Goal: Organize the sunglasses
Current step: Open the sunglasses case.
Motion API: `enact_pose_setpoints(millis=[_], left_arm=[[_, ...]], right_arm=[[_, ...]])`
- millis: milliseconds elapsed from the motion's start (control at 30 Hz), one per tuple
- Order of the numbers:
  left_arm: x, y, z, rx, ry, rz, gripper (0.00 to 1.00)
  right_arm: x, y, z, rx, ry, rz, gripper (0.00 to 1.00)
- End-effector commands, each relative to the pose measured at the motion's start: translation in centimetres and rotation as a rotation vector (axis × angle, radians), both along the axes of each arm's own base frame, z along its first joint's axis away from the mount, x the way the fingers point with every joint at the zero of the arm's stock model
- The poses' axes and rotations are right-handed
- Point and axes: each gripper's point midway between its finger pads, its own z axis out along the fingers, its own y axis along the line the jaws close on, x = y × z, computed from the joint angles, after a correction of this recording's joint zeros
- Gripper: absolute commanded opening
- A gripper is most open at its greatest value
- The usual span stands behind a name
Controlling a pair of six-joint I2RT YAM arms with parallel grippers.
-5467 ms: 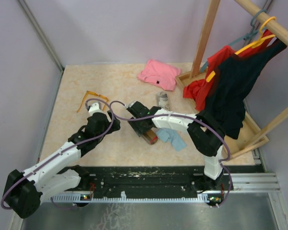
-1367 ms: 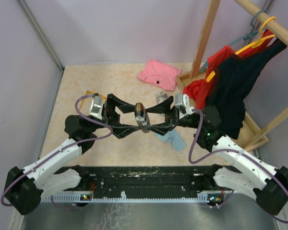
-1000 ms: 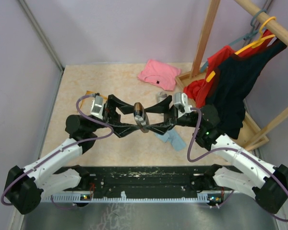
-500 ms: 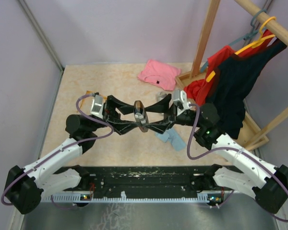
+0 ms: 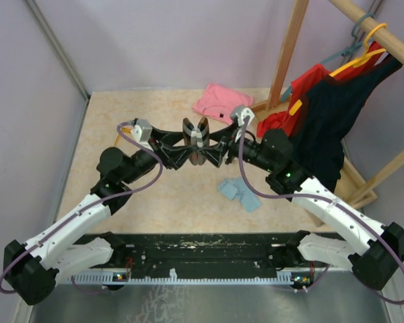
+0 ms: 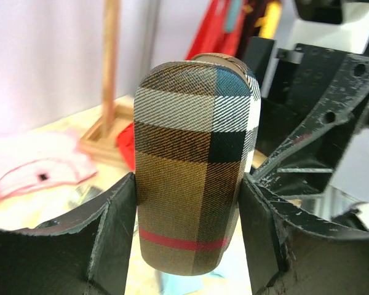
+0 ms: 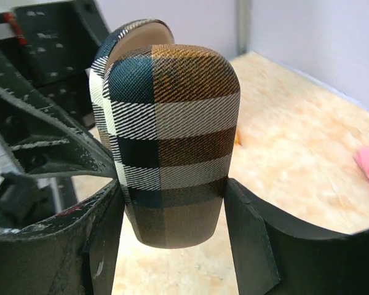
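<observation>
plaid case (image 5: 196, 134): hanging well above the desk (image 5: 114, 108), midway between the two arms, showing from overhead as two shell halves parting at the top
left fingers (image 6: 114, 243): clamping one plaid end, pressing flat against both its flanks, showing no gap
right fingers (image 7: 249, 243): clamping the opposite end the same way, facing the left pair head-on
why held so: probably bracing one half from each side and prising the case open, readying it for a pair of glasses; lifting clear of the desk likely giving the hinge room for swinging
sunglasses: not plainly showing anywhere; possibly lying at the desk's left rear behind the left arm (image 5: 87, 208), going by an orange fleck (image 7: 235, 139) just past the case edge, too blurred for naming; finding no trace of the red pair
case interior: glimpsing only a sliver of tan lining (image 7: 138, 37) over the plaid top; contents impossible to tell
blue cloth (image 5: 239, 194): lying on the desk below the raised case, untouched
cut off: losing the finger bases past the lower frame edge in both wrist views
</observation>
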Motion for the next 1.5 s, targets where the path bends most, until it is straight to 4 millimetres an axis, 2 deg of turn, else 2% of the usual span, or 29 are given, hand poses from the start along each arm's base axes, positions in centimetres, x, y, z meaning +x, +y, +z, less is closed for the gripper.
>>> enact_pose_setpoints(millis=[0, 133, 267, 367, 467, 667, 767, 900, 967, 1033, 1133, 1200, 1400, 1467], left_arm=[[3.7, 1.4, -2.3, 0.107, 0.088, 0.207, 0.0], [5.3, 2.3, -3.5, 0.147, 0.145, 0.3, 0.0], [6.4, 3.4, -4.5, 0.178, 0.18, 0.385, 0.0], [6.5, 3.7, -4.6, 0.19, 0.179, 0.4, 0.0], [6.5, 3.9, -4.7, 0.198, 0.176, 0.412, 0.0], [6.3, 4.7, -4.8, 0.222, 0.147, 0.436, 0.0], [6.0, 4.9, -4.8, 0.243, 0.116, 0.435, 0.0], [6.6, 5.1, -6.2, 0.313, 0.089, 0.459, 0.0], [7.0, 4.8, -7.7, 0.384, 0.091, 0.449, 0.0], [6.4, 3.5, -9.1, 0.483, 0.01, 0.386, 0.0], [6.0, 2.2, -11.0, 0.66, -0.107, 0.44, 0.01], [6.1, 1.9, -12.4, 0.784, -0.196, 0.496, 0.01], [7.3, 3.0, -18.1, 1.084, -0.244, 0.677, 0.0], [7.7, 3.4, -19.0, 1.154, -0.288, 0.735, 0.0]], right_arm=[[4.7, -2.1, 1.2, -0.005, 0.04, -0.269, 0.0], [5.9, -2.3, 0.4, -0.018, 0.097, -0.329, 0.01], [5.6, -2.3, 0.3, -0.018, 0.101, -0.317, 0.24], [4.5, -2.1, 1.2, 0.022, 0.06, -0.267, 0.39], [3.4, -2.2, 2.0, 0.042, 0.021, -0.226, 0.6], [2.0, -3.5, 2.6, 0.04, -0.047, -0.224, 0.82], [1.5, -4.2, 2.3, 0.028, -0.069, -0.233, 0.85], [1.9, -5.9, 1.5, 0.039, -0.055, -0.325, 0.85], [2.4, -6.6, 0.3, 0.022, -0.023, -0.377, 0.85], [2.8, -7.3, -0.9, 0.012, 0.006, -0.423, 0.84], [3.2, -8.6, -2.4, 0.002, 0.046, -0.498, 0.84], [2.9, -9.4, -2.8, 0.014, 0.053, -0.526, 0.84], [2.2, -10.5, -3.7, 0.015, 0.055, -0.544, 0.83], [2.0, -10.7, -4.0, 0.005, 0.059, -0.544, 0.83]])
